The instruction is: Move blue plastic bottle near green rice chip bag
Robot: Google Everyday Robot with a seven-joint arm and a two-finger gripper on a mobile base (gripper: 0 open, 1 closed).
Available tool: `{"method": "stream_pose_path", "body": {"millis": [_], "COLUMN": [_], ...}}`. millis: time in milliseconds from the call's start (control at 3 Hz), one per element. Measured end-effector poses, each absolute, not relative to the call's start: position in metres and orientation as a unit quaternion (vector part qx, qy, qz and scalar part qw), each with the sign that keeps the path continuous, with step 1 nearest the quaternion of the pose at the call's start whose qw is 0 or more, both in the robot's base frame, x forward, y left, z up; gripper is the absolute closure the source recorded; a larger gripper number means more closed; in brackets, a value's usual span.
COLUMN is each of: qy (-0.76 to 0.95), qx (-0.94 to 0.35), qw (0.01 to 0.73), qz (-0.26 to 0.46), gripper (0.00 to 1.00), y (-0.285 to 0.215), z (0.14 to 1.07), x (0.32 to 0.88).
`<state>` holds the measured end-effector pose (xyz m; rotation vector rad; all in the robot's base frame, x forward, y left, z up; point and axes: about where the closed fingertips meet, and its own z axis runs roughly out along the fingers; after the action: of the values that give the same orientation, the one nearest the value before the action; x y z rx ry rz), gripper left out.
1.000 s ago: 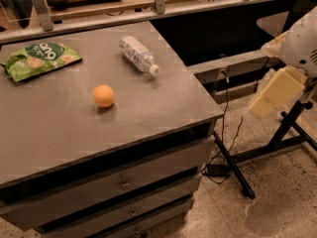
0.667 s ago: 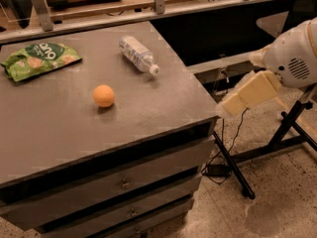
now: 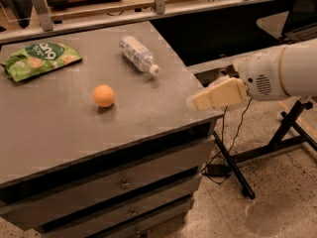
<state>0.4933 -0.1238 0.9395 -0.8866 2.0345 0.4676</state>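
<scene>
A grey cabinet top [image 3: 148,128] fills most of our view, with drawers [image 3: 124,182] stacked beneath it and a speckled floor [image 3: 277,207] off to one side. Our gripper [image 3: 198,101] hangs at the cabinet's near corner, just over the edge of the top. It is cream-coloured and points in toward the surface from the end of the white arm [image 3: 292,68]. We cannot tell whether it is wide or narrow.

The blue plastic bottle [image 3: 137,54] lies on its side beyond the gripper and to its left as we see it, apart from it, with its white cap aimed roughly back toward the gripper. An orange fruit [image 3: 104,95] sits farther left, about level with the gripper. The green rice chip bag [image 3: 39,58] lies flat past both of them, at the far left of the top, well apart from the bottle and farthest of all from the gripper. Below the gripper, black stand legs [image 3: 237,172] and a thin cable [image 3: 233,133] run down to the floor.
</scene>
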Motion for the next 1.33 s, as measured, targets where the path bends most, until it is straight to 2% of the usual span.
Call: {"method": "stream_pose_path", "body": {"millis": [667,1333], "qy": [0.817,0.786], "qx": [-0.312,-0.285], "qw": [0.460,0.531], "qz": [0.152,0.137], "gripper": [0.00,0.00], "y": [-0.118,-0.112], "z": [0.922,0.891], "x": [0.511,0.567]}}
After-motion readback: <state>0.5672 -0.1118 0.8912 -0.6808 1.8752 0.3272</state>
